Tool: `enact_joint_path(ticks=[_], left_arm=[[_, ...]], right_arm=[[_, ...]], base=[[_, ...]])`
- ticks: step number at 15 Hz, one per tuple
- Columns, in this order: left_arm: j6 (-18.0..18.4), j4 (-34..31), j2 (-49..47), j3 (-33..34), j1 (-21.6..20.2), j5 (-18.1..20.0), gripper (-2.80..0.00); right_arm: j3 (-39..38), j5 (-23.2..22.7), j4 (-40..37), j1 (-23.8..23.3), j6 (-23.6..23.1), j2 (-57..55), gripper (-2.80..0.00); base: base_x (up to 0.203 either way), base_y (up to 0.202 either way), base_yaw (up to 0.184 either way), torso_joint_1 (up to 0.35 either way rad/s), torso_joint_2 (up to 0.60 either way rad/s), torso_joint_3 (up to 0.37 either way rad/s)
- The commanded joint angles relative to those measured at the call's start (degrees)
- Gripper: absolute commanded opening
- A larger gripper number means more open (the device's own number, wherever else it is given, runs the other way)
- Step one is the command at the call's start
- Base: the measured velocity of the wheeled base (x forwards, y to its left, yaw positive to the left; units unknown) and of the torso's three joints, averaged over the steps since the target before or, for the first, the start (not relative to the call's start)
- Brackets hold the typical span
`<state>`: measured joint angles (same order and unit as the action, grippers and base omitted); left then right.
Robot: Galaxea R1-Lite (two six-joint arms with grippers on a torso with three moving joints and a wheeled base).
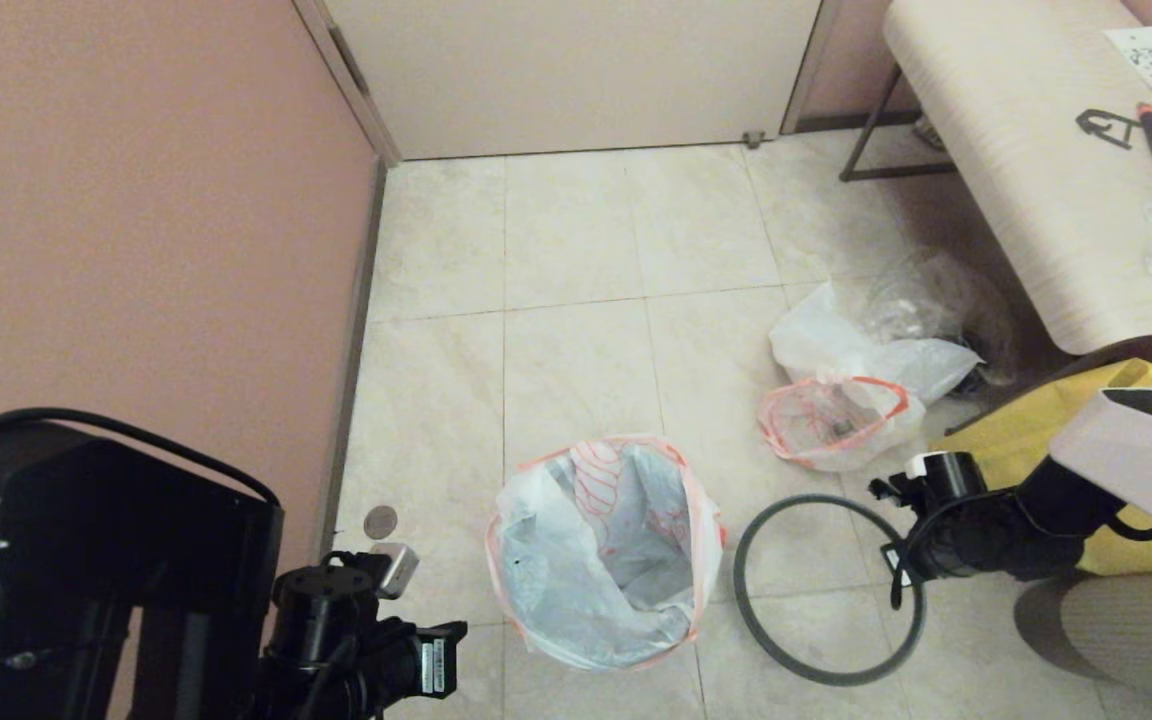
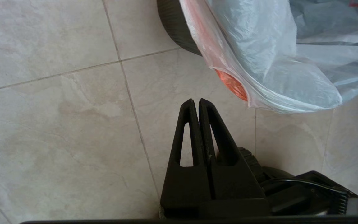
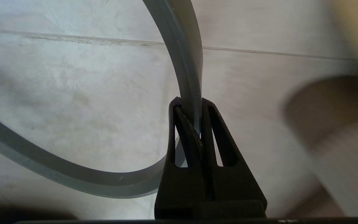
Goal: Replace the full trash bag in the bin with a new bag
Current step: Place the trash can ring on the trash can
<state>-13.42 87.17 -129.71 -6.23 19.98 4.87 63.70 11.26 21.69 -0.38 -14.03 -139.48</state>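
Two grippers: right gripper point(image 3: 190, 104) clamped on dark-grey bin ring point(image 3: 185, 56); new bag point(image 1: 601, 550) lining bin beside it; left gripper point(image 2: 196, 102) closed, empty, near bag's edge.

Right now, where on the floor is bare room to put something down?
Bare tiles lie between the door and the bin, along the wall. Crowded: right of the bin, with the ring, the full trash bag and yellow tote.

The new bag point(image 1: 601, 555) is white with red-orange cartoon lines and a pink-orange edge. The ring point(image 1: 826, 590) is dark grey, the bin point(image 2: 174, 26) black. The floor point(image 1: 576, 300) is beige marbled tile, the wall point(image 1: 136, 220) dusty pink, the tote point(image 1: 1026, 440) yellow.
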Motion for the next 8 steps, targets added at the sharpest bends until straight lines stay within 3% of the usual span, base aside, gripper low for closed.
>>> enact_joint_path(ticks=[1, 5, 8], left_arm=[[-0.2, 0.5, 1.1, 0.3, 0.1, 0.2, -2.8], [-0.2, 0.5, 0.6, 0.1, -0.2, 0.3, -2.8], [-0.3, 0.5, 0.0, -0.1, -0.2, 0.2, -2.8]], right_arm=[[-4.9, 0.8, 0.2, 1.0, 0.0, 10.5, -2.8], [-11.8, 3.2, -0.6, 4.4, 2.1, 24.2, -2.8], [-11.9, 4.0, -8.7, 6.4, 3.8, 34.3, -2.8]], base=[[0.0, 0.0, 0.0, 0.0, 0.0, 0.0], [0.0, 0.0, 0.0, 0.0, 0.0, 0.0], [0.0, 0.0, 0.0, 0.0, 0.0, 0.0]])
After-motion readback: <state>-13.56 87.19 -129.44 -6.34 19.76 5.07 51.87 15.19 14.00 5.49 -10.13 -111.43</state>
